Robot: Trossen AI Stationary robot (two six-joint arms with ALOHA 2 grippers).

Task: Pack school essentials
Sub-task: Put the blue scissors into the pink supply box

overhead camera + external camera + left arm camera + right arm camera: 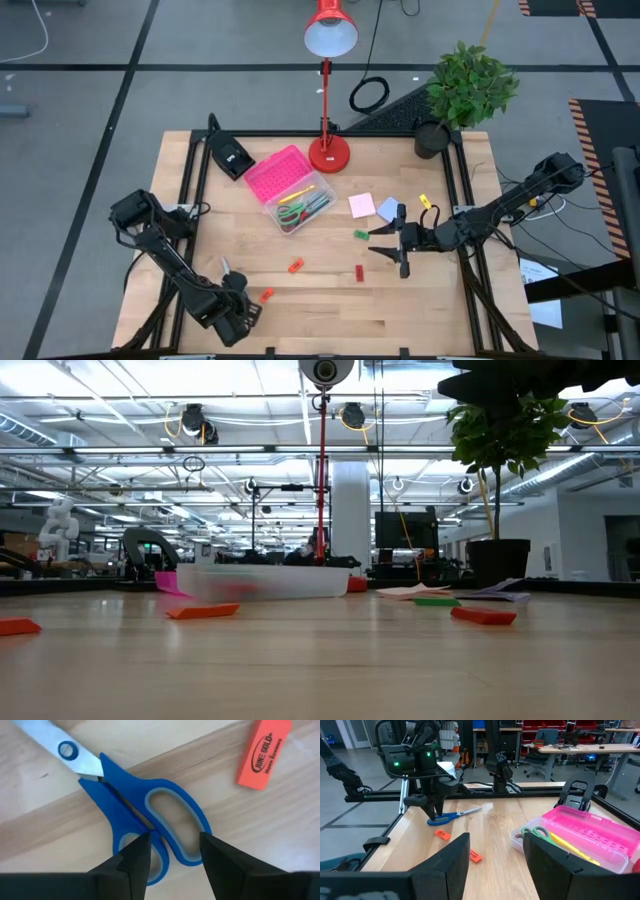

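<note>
Hovering low at the table's front-left, the left gripper [232,308] is sitting spread over the blue-handled scissors [145,815]; in the left wrist view its two dark fingers [135,865] are straddling one handle loop without clamping it, so the jaws are released. The scissors are lying flat on the wood, blades pointing away from the gripper. An orange eraser [266,296] is lying just beside the scissors, apart from them. A second orange eraser [295,266] is lying farther toward the table's middle.

Behind these, the pink-lidded clear box [288,190] is standing open, with green-handled scissors [292,212] and thin pens lying inside the clear tray. A black wedge-shaped device [230,157] is sitting just left of the box, and a red desk lamp [328,150] is standing just right of it.

Moving right: a red eraser [360,273], a green eraser [361,234], a pink sticky-note pad [362,206] and a blue sticky-note pad [387,209] are lying on the table. The right gripper [398,243] is waiting just right of these, fingers parted and holding nothing. A potted plant [465,90] is standing at the far-right corner.
</note>
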